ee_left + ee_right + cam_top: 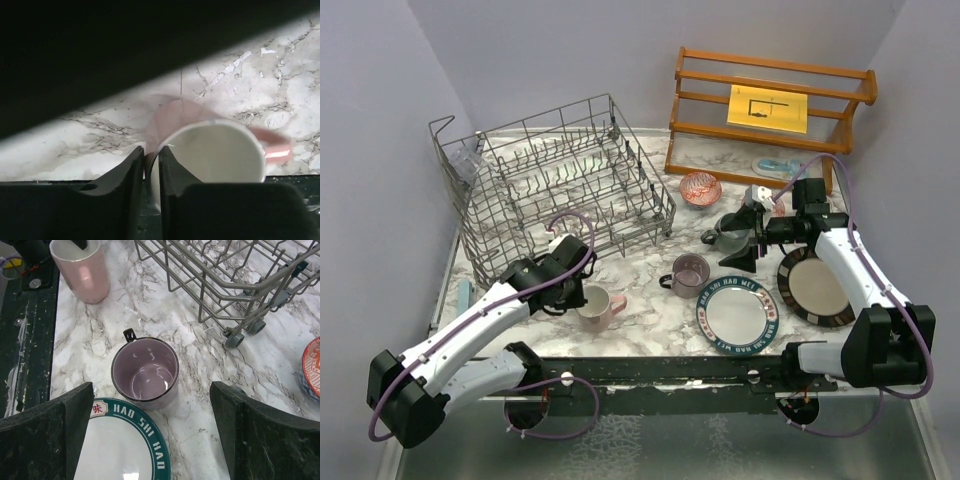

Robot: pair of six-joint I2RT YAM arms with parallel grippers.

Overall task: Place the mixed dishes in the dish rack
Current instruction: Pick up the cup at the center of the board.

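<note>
The pink mug [600, 308] is standing upright, lower left in the top view, just below the dish rack [570, 165], the left gripper [150, 155] pinching its rim, jaws nearly closed.

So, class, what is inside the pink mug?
One finger of the left end effector sits inside the pink mug, against its white wall. The bottom is hidden behind it.

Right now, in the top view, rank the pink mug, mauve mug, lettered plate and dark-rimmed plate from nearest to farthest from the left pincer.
1. Pink mug, at the left pincer, rim between its fingers.
2. Mauve mug, to its right, mid-table.
3. Lettered plate, further right, near edge.
4. Dark-rimmed plate, far right.
</note>
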